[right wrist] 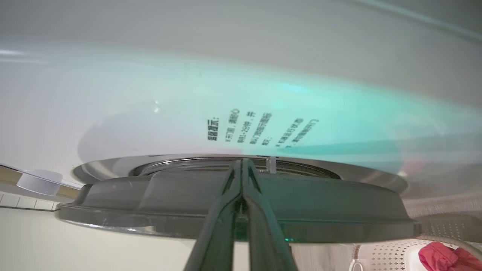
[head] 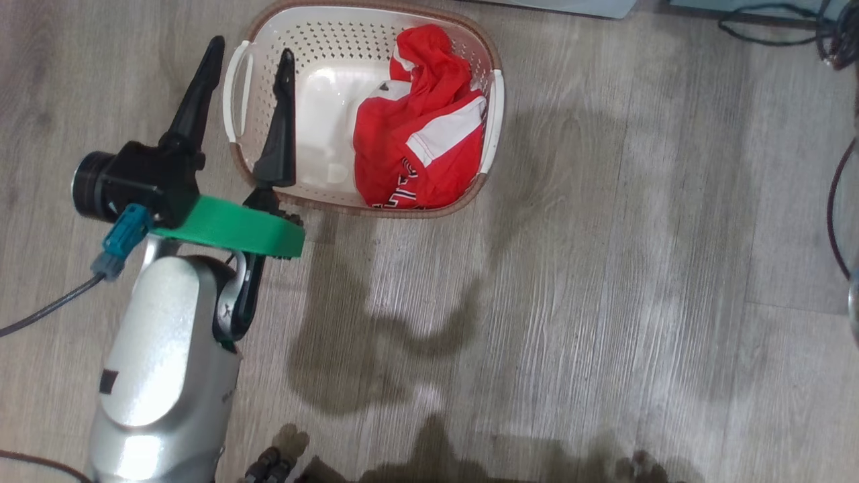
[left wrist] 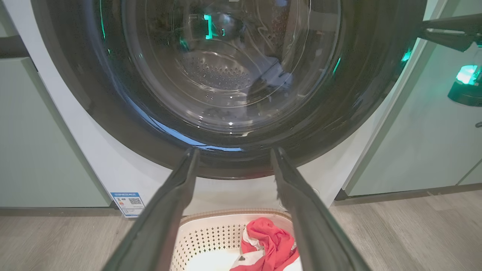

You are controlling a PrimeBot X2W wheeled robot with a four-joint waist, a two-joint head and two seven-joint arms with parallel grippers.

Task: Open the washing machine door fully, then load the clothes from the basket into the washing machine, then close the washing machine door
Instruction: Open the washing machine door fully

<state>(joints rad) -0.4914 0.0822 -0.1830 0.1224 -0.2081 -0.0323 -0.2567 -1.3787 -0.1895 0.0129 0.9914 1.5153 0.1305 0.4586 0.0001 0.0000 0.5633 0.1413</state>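
Task barely begun: door (left wrist: 229,75) of washer (left wrist: 113,165) at most ajar, not swung wide; right hand (right wrist: 241,162) pinched shut, empty, tips at door's edge; left hand (head: 251,48) spread wide, empty, above basket (head: 335,40) on floor (head: 604,268); clothes (head: 419,141) lying in basket, unloaded.

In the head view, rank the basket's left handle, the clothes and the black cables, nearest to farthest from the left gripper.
1. left handle of the basket, between the left gripper's fingers.
2. clothes, in the basket's right half.
3. cables, far top right corner.
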